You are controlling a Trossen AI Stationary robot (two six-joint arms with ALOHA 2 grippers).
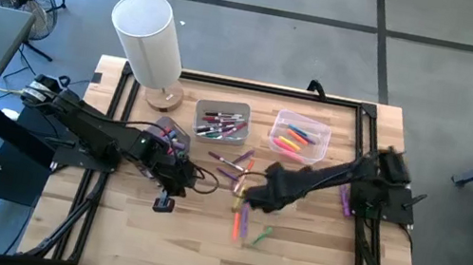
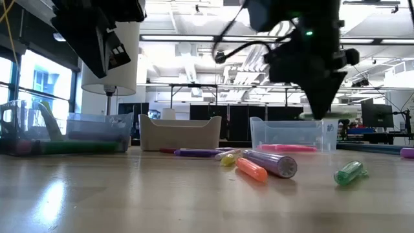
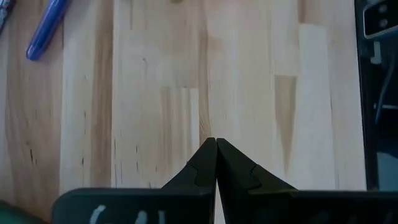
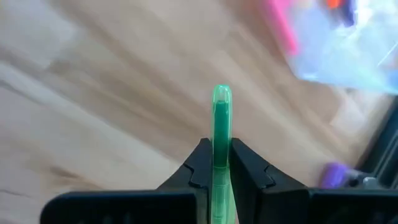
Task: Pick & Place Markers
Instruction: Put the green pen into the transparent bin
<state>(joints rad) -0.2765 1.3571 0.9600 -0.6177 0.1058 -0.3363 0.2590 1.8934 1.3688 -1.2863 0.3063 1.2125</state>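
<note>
Loose markers (image 1: 239,218) in purple, orange, pink and green lie on the wooden table's middle (image 2: 259,167). My right gripper (image 4: 216,146) hangs above them (image 1: 242,191), shut on a green marker (image 4: 221,102). Another green marker (image 2: 349,173) lies flat on the table. My left gripper (image 3: 216,142) is shut and empty above bare wood at the table's left (image 1: 165,202). A blue marker (image 3: 46,31) lies beyond it. My right gripper pinches the green marker's barrel (image 4: 219,134) between its two fingers. The marker lies along the fingers, and one rounded end sticks out past the tips. The fingers slant steeply downward, and the marker is lifted clear of the table.
A grey bin (image 1: 221,120) and a clear bin (image 1: 299,135), both holding markers, stand at the far middle. Another clear bin (image 1: 169,134) sits under my left arm. A white lamp (image 1: 151,41) stands at the far left. Black frame rails (image 1: 368,126) edge the table.
</note>
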